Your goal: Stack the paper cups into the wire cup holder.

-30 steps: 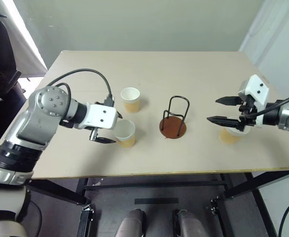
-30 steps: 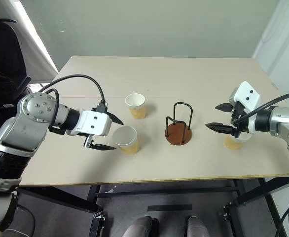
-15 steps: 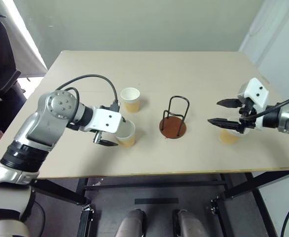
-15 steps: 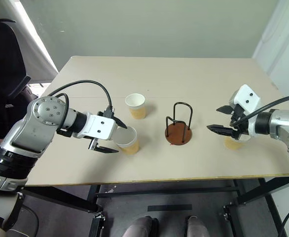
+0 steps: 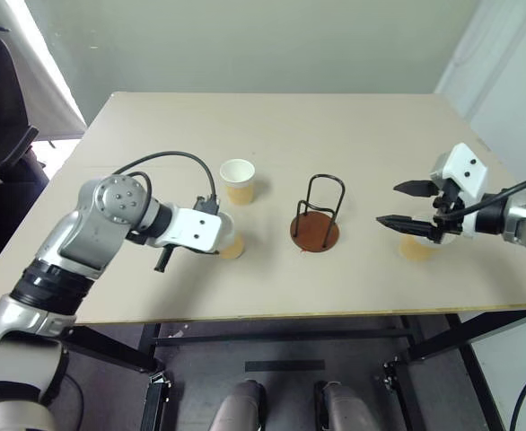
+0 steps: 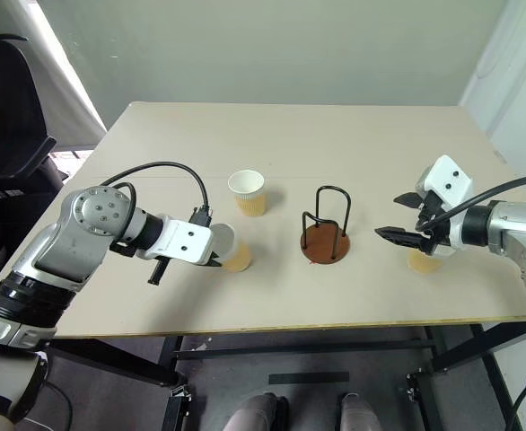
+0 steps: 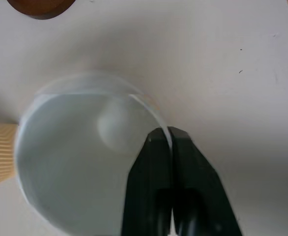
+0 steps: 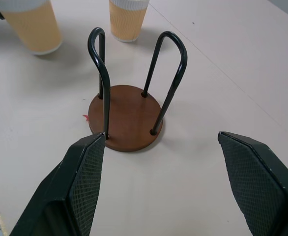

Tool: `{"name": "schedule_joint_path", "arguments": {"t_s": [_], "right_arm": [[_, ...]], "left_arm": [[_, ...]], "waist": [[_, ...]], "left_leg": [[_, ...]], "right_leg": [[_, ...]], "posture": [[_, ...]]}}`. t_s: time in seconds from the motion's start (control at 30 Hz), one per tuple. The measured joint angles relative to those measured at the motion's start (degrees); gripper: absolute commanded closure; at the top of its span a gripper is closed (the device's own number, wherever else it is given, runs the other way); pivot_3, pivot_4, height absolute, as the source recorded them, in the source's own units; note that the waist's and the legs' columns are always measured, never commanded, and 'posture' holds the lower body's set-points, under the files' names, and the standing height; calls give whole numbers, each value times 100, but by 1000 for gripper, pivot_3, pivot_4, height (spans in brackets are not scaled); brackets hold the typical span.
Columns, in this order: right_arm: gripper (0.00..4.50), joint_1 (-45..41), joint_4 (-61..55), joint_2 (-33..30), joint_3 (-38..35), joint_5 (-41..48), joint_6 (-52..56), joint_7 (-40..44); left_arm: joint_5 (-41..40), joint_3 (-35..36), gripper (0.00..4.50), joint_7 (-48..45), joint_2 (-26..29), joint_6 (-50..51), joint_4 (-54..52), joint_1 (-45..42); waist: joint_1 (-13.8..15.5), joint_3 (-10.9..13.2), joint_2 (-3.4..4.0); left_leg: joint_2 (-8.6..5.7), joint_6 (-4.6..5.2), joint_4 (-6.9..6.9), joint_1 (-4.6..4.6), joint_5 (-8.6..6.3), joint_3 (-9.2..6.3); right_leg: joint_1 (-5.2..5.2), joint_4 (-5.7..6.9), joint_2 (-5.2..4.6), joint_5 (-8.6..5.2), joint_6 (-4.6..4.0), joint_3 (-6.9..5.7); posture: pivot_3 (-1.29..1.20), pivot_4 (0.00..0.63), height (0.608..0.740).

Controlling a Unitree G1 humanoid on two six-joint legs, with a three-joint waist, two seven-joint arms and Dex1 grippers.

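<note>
Left tool (image 7: 164,135) pinches the near paper cup's (image 7: 80,162) rim; right tool (image 8: 183,147) spread wide, holding nothing.

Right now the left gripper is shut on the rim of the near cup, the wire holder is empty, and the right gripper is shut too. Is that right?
Not quite. The right gripper is open: the right wrist view shows its two fingers spread wide apart. The rest holds: the left gripper pinches the near cup's rim, and the wire holder is empty.
</note>
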Motion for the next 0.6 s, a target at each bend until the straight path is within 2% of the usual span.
{"name": "schedule_joint_path", "arguments": {"t_s": [0.4,0.6], "right_arm": [[794,76,81,26,1,-10,-104,27],[794,65,170,-90,14,-104,-330,188]], "left_arm": [[-585,244,4474,-116,-409,348,601,-984],[-837,402,4474,-126,-975,287,1570,-2118]], "waist": [[4,0,0],[11,0,0]], "left_leg": [[0,1,2,0,1,1],[-1,8,6,-1,-2,3]], "right_leg": [[3,0,-1,3,5,0],[7,-5,-2,5,10,0]], "posture": [[0,150,740],[0,150,740]]}}
